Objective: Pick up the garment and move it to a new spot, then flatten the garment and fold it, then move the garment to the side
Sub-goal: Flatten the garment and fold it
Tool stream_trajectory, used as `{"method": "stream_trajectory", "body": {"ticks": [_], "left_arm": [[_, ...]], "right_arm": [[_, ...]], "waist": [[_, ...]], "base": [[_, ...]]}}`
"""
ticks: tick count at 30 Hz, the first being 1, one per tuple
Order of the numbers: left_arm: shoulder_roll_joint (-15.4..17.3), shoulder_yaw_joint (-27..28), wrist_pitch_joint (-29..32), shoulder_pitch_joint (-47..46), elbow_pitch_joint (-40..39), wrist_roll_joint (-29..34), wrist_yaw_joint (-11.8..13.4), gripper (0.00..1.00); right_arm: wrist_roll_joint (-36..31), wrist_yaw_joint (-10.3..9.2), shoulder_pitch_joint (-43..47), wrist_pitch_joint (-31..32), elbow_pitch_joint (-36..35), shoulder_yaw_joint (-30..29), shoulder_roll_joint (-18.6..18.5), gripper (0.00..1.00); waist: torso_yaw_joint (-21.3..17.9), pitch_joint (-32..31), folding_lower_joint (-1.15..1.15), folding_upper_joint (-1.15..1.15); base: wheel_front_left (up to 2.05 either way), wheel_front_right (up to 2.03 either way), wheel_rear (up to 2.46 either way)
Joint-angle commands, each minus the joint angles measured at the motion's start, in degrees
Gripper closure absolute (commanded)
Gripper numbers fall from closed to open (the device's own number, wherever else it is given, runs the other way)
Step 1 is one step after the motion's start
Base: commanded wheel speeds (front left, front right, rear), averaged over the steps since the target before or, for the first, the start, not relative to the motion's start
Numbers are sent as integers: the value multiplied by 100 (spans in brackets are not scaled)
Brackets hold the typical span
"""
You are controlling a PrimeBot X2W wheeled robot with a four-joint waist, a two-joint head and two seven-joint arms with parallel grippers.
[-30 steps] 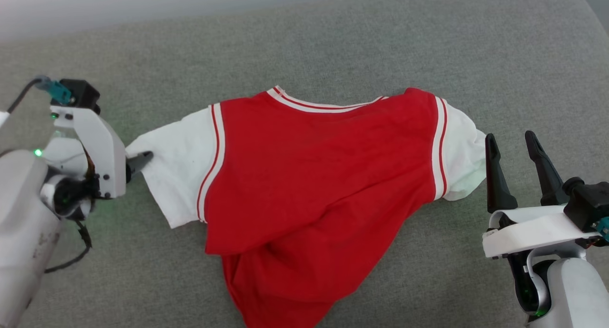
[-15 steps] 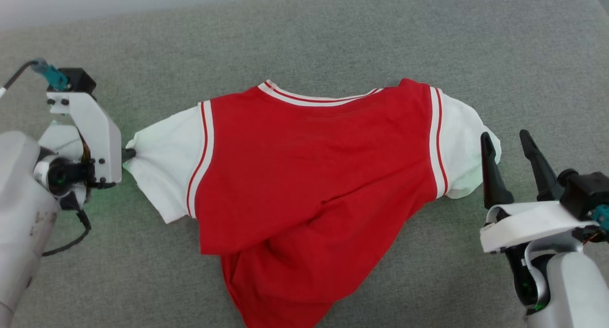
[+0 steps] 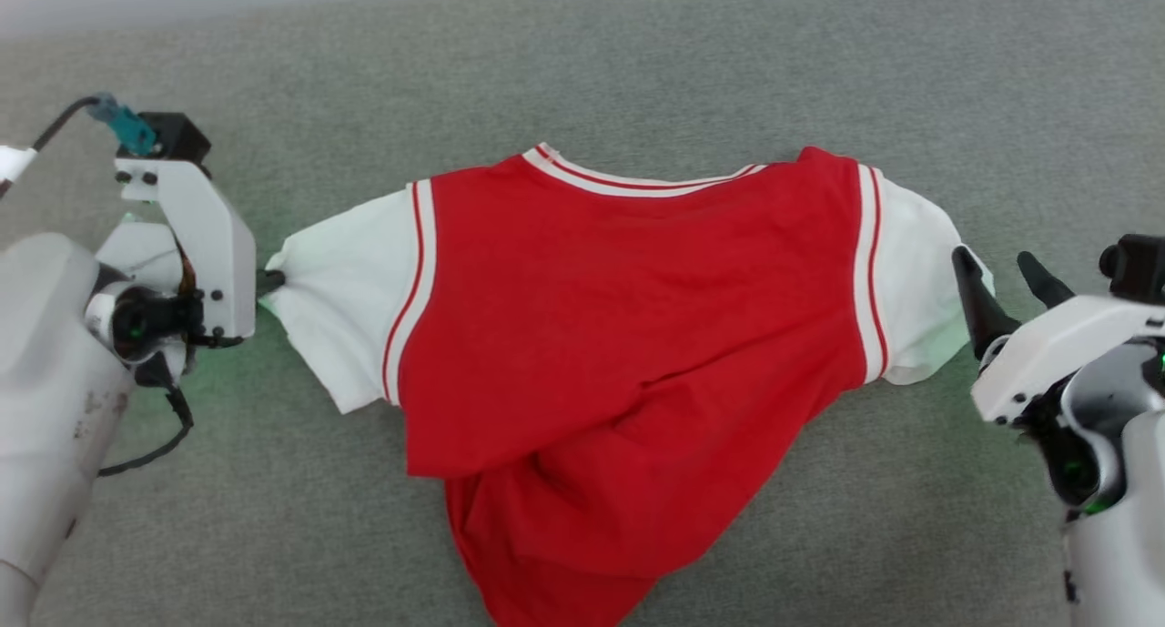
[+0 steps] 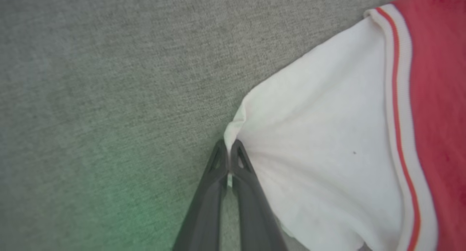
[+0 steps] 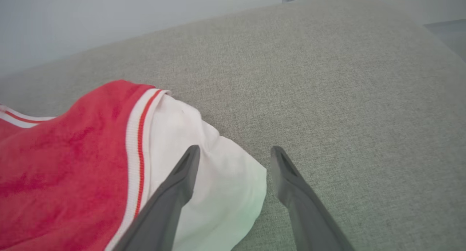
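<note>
Left pincer (image 4: 228,146) pinches garment (image 3: 628,336); right pincer (image 5: 235,151), spread, perhaps touches it.

Red white-sleeved garment (image 3: 628,336) spread on grey fabric, hem seemingly bunched

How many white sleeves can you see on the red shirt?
2. The left sleeve is pinched in the left hand; the right sleeve lies by the open right hand.

Counted 1 red jersey T-shirt with white sleeves (image 3: 628,336) | 2 dark-fingered grippers: left gripper (image 3: 273,281), right gripper (image 3: 992,263) | 1 grey woven surface (image 3: 637,63)
</note>
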Motion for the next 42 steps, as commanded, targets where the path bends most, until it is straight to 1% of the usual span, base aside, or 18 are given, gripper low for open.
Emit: {"method": "stream_trajectory", "body": {"ticks": [1,6,7,8,14,15,16,17,22,26,30,36,42], "left_arm": [[-76,-238,129,403,130,-27,21,100],[-117,-337,55,367,94,-92,21,100],[-129,-357,27,360,83,-96,21,100],[-129,-357,27,360,83,-96,21,100],[-163,-449,-56,357,80,-189,21,100],[-163,-467,-77,353,84,-205,21,100],[-164,-483,-92,352,87,-219,21,100],[-168,-500,-101,347,89,-229,21,100],[-168,-573,-174,267,88,-271,21,100],[-159,-558,-284,55,115,-301,21,100],[-194,-482,-427,-225,116,-349,20,100],[-246,-372,-625,-708,103,-310,20,100],[-284,-262,-849,-1375,4,-191,21,100]], "right_arm": [[45,-10,-126,273,145,-57,-54,0],[102,-10,-380,955,606,-278,-194,0],[131,-10,-428,1088,708,-332,-176,0],[131,-10,-428,1088,708,-332,-176,0],[107,-10,-569,1751,1209,-626,-71,0],[118,-10,-590,1849,1275,-673,-48,44],[159,-10,-603,1948,1342,-725,-25,82],[128,-10,-618,2027,1394,-759,-25,100],[93,-9,-824,2292,1458,-1063,9,100],[100,-9,-1024,2320,1282,-1241,-8,100],[229,-9,-1224,2337,1028,-1279,58,100],[595,-10,-1633,2398,544,-974,94,100],[776,-10,-2126,2242,242,-532,-31,100]], "waist": [[78,5,0,0],[195,-4,0,0],[214,-6,0,0],[214,-6,0,0],[297,-50,0,0],[306,-61,0,0],[316,-76,0,0],[325,-89,0,0],[371,-190,0,0],[417,-321,0,0],[482,-514,0,0],[628,-880,0,0],[784,-1177,0,0]], "base": [[0,0,0],[0,0,0],[0,0,0],[0,0,0],[0,0,0],[0,0,0],[0,0,0],[0,0,0],[0,0,0],[0,0,0],[0,0,0],[0,0,0],[0,0,0]]}}
